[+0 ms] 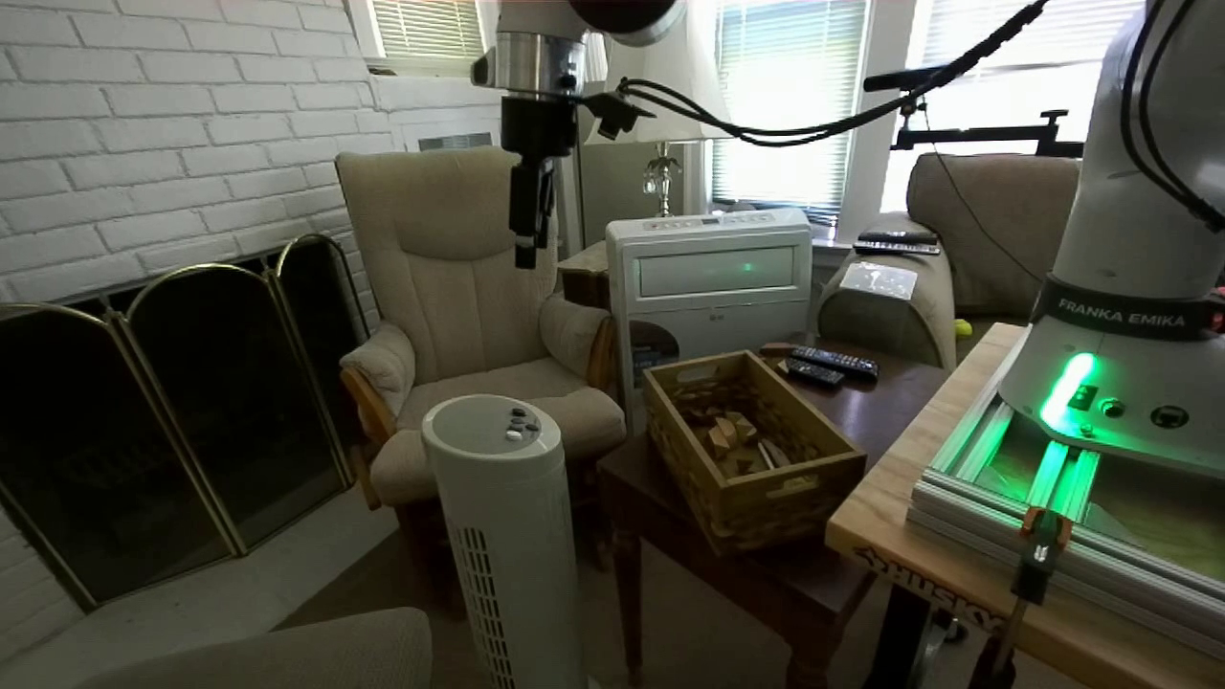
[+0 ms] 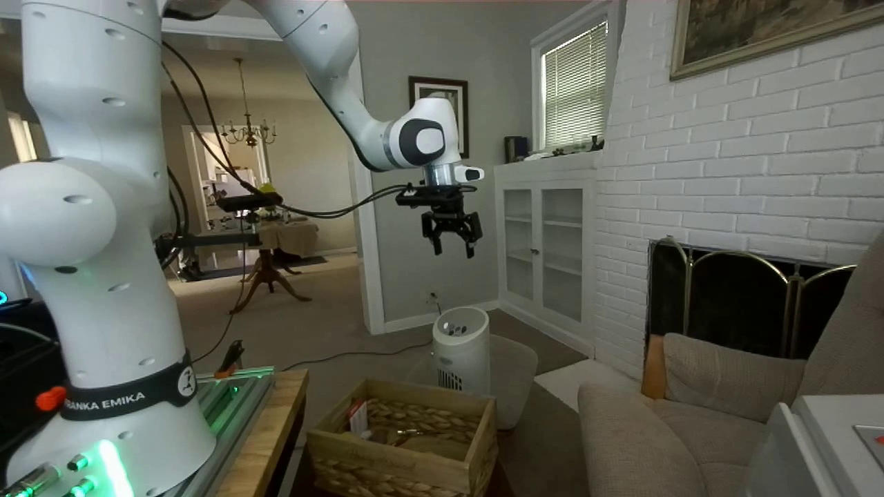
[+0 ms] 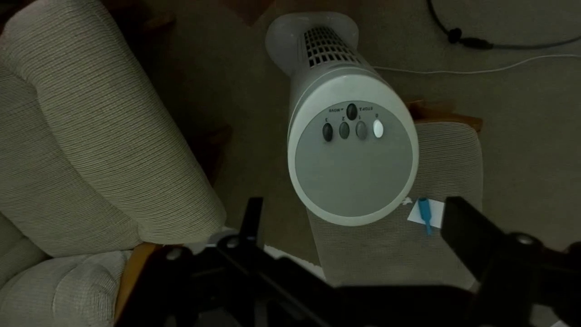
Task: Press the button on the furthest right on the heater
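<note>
Farthest left in an exterior view, a folding fireplace screen with brass arches stands before a white brick wall. Next comes a beige armchair, and in front of it the heater, a tall white cylinder standing upright on the floor, left of the left corner of the dark brown surface and apart from it. In the wrist view its round grey top carries four buttons in a row, from left to right a dark button, two grey buttons and a white button, marked 3, 2, 1 and 0; a second dark button sits above that row, and the lettering stands upside down there. The hand hangs pointing down over the heater, well above the top, and it is released: its two fingers stand wide of each other. Right of the hand, in an exterior view, a white boxy appliance stands past the far edge of the surface. A wooden basket stands by the surface's near left edge, with small wooden pieces lying inside. Right of the basket, two dark remote controls lie just beside each other, close to the surface's far edge. Past the right edge of the surface stands the arm's white base, its upright strip glowing green.
</note>
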You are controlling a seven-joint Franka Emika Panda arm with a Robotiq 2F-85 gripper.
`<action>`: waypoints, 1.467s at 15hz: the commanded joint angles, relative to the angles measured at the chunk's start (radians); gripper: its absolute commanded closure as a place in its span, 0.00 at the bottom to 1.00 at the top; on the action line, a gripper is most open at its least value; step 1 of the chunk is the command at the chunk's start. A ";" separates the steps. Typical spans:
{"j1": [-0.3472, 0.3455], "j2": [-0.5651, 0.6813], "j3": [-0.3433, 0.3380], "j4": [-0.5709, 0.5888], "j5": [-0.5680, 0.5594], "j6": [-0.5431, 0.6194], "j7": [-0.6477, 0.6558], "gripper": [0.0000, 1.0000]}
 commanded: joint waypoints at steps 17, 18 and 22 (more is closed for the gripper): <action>0.055 0.239 -0.065 0.136 -0.104 0.026 0.047 0.84; 0.058 0.261 -0.065 0.153 -0.099 0.029 0.039 0.92; 0.087 0.341 -0.076 0.218 -0.106 0.029 0.036 1.00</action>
